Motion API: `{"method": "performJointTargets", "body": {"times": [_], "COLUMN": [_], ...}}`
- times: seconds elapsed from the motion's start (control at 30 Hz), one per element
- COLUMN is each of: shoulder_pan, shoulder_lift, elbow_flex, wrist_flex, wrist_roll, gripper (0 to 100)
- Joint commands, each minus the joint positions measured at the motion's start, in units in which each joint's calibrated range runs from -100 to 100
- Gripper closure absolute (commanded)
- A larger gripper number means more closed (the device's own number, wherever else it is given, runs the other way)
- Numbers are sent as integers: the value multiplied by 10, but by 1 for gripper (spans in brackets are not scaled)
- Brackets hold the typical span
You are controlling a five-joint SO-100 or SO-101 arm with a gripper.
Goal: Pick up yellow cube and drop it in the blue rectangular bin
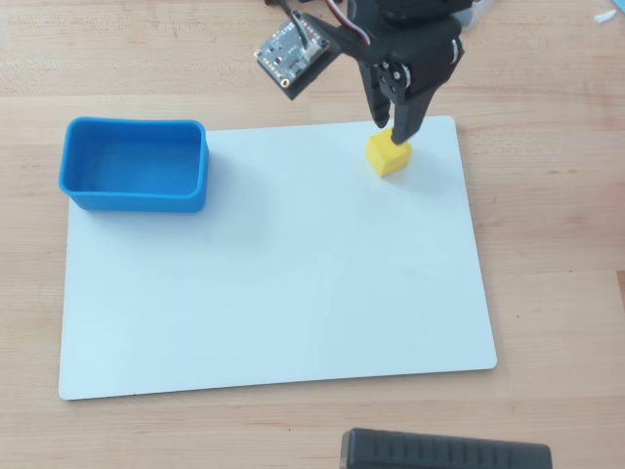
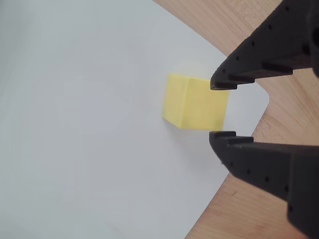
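The yellow cube (image 1: 388, 154) rests on the white sheet near its far right corner; it also shows in the wrist view (image 2: 192, 107). My gripper (image 1: 391, 129) hangs just behind the cube, open, with the black fingertips (image 2: 222, 82) apart by about the cube's width. In the wrist view my gripper (image 2: 221, 110) has its tips at the cube's near edge, one on each side, and is not closed on it. The blue rectangular bin (image 1: 135, 163) stands empty at the sheet's far left corner, well away from the gripper. It is out of the wrist view.
A white sheet (image 1: 273, 293) covers the wooden table (image 1: 547, 293). A small circuit board (image 1: 291, 54) hangs off the arm to the left of the gripper. A black ribbed object (image 1: 444, 451) lies at the bottom edge of the overhead view.
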Motion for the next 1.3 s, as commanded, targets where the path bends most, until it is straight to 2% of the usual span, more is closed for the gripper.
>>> {"method": "performJointTargets", "body": {"times": [0.0,0.13,0.97,1.03,1.17,1.27], "shoulder_pan": [-9,-11,-11,-14,-15,-14], "shoulder_lift": [-2,25,141,150,170,172], "elbow_flex": [-79,-80,-106,-114,-128,-134], "wrist_flex": [9,24,-17,-17,-17,-17], "wrist_roll": [-14,-16,-16,-14,-13,-15], "gripper": [80,77,78,81,94,95]}}
